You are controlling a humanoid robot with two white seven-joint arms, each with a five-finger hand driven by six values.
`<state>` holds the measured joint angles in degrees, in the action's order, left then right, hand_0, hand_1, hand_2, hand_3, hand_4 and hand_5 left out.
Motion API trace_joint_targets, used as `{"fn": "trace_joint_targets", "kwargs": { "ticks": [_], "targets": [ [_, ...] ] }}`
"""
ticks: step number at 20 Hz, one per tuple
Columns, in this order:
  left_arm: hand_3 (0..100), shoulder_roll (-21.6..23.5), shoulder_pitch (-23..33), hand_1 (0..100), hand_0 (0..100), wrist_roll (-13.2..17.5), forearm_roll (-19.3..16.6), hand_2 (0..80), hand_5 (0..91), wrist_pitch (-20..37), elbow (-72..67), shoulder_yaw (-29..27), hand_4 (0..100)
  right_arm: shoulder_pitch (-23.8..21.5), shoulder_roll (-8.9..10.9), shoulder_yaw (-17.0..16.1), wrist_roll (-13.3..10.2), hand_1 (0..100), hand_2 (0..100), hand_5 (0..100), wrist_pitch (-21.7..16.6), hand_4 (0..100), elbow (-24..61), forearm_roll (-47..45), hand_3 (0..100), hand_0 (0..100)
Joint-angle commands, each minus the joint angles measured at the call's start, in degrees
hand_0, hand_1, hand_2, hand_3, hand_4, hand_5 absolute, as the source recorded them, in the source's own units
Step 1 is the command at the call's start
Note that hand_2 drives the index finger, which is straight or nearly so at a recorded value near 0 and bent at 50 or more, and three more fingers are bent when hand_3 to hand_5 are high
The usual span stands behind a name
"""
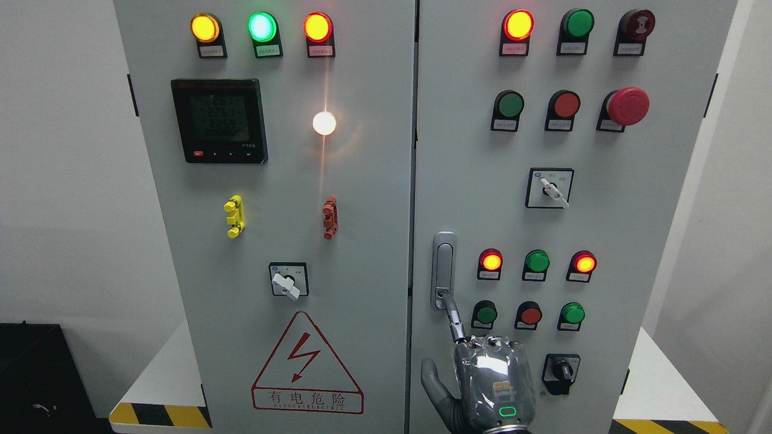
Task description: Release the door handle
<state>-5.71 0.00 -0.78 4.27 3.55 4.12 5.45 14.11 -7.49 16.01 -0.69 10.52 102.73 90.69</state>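
One hand (491, 386) in view, index finger (453, 316) stretched up to the foot of the door handle (444, 270).

Enters at the bottom edge right of the middle, so read as the right hand; no left hand in sight. Index fingertip touching, or all but touching, the keyhole end of the handle; thumb splayed to the left, other fingers folded against the palm, nothing grasped. Handle fixed on the left edge of the right cabinet door (603, 217), just beside the centre seam, long axis upright, lying directly above and slightly left of the palm. Release probably a matter of pressing the fingertip in at the handle's foot so the handle pops out, clear of the buttons (531, 315) just to the right.
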Motion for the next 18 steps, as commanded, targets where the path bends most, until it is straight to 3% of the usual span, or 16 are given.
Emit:
{"fn": "trace_joint_targets", "kwargs": {
  "ticks": [1, 18],
  "targets": [
    [0, 0.0, 1.0, 56, 12, 0.0, 0.0, 0.0, 0.0, 0.0, 0.0, 0.0, 0, -0.3, -0.07, 0.1, 0.0, 28, 8, 99, 0.0, 98, -2.1, 0.0, 100, 52],
    [0, 0.0, 1.0, 56, 12, 0.0, 0.0, 0.0, 0.0, 0.0, 0.0, 0.0, 0, -1.0, -0.07, 0.3, 0.4, 28, 9, 100, 0.0, 98, -2.1, 0.0, 100, 52]
  ]
}}
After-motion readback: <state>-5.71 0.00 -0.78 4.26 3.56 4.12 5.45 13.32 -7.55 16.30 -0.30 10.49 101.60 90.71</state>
